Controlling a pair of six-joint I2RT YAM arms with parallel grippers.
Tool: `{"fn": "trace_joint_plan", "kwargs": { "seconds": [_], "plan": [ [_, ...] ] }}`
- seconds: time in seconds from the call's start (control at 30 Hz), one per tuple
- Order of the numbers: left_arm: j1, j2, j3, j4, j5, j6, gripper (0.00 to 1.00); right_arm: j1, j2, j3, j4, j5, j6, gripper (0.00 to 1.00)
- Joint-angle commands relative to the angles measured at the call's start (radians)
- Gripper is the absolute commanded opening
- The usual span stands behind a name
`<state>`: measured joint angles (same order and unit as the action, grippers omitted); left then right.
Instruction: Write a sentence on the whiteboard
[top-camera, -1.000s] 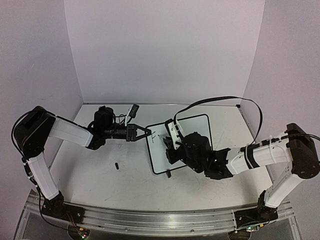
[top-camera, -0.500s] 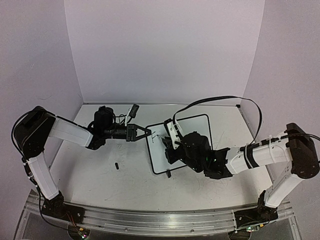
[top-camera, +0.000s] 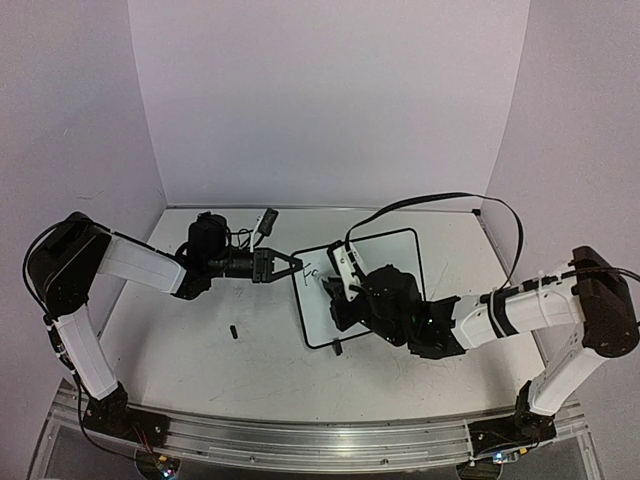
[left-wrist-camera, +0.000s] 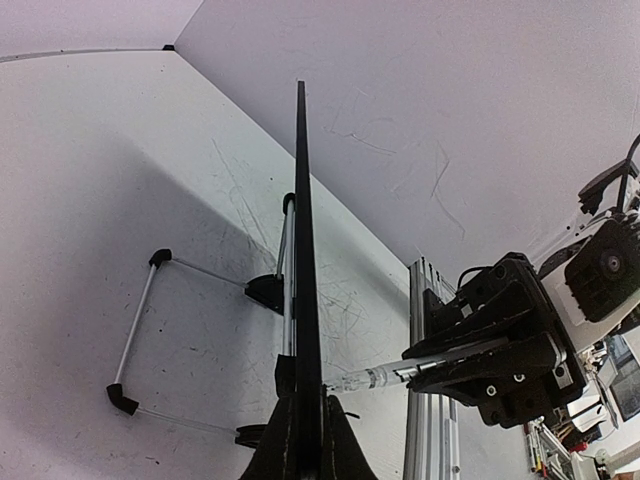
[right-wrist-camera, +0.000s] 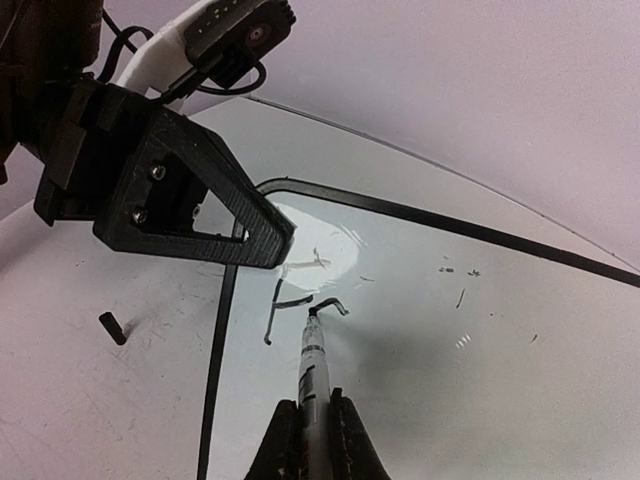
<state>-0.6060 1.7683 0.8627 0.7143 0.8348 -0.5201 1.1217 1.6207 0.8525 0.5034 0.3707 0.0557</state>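
left gripper (top-camera: 292, 263): clamped on whiteboard (top-camera: 390, 255) left edge, frame centre
right gripper (right-wrist-camera: 310, 440): pinching marker (right-wrist-camera: 312, 362), tip on board
sentence (right-wrist-camera: 293, 299): few strokes, frame centre

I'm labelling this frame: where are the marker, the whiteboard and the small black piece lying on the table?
marker (right-wrist-camera: 312, 360), right wrist view, on its barrel.
whiteboard (right-wrist-camera: 450, 345), right wrist view, on its bare white face.
small black piece (right-wrist-camera: 113, 328), right wrist view, on its middle.
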Motion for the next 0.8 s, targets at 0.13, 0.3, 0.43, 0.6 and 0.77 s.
{"fn": "trace_joint_plan", "kwargs": {
  "seconds": [0.13, 0.3, 0.43, 0.6, 0.77],
  "plan": [
    [-0.023, -0.005, 0.022, -0.037, 0.051, -0.026, 0.00, 0.000, -0.020, -0.028, -0.045, -0.004, 0.025, 0.00],
    [-0.023, -0.004, 0.021, -0.037, 0.050, -0.026, 0.00, 0.000, -0.030, -0.036, -0.051, 0.004, 0.024, 0.00],
    [-0.023, -0.002, 0.022, -0.037, 0.050, -0.026, 0.00, 0.000, -0.037, -0.041, -0.052, 0.030, 0.026, 0.00],
    [-0.023, 0.000, 0.022, -0.037, 0.052, -0.027, 0.00, 0.000, -0.027, -0.021, -0.046, 0.061, 0.021, 0.00],
    [-0.023, -0.006, 0.022, -0.037, 0.052, -0.026, 0.00, -0.001, -0.026, -0.012, -0.031, 0.078, 0.018, 0.00]
  ]
}}
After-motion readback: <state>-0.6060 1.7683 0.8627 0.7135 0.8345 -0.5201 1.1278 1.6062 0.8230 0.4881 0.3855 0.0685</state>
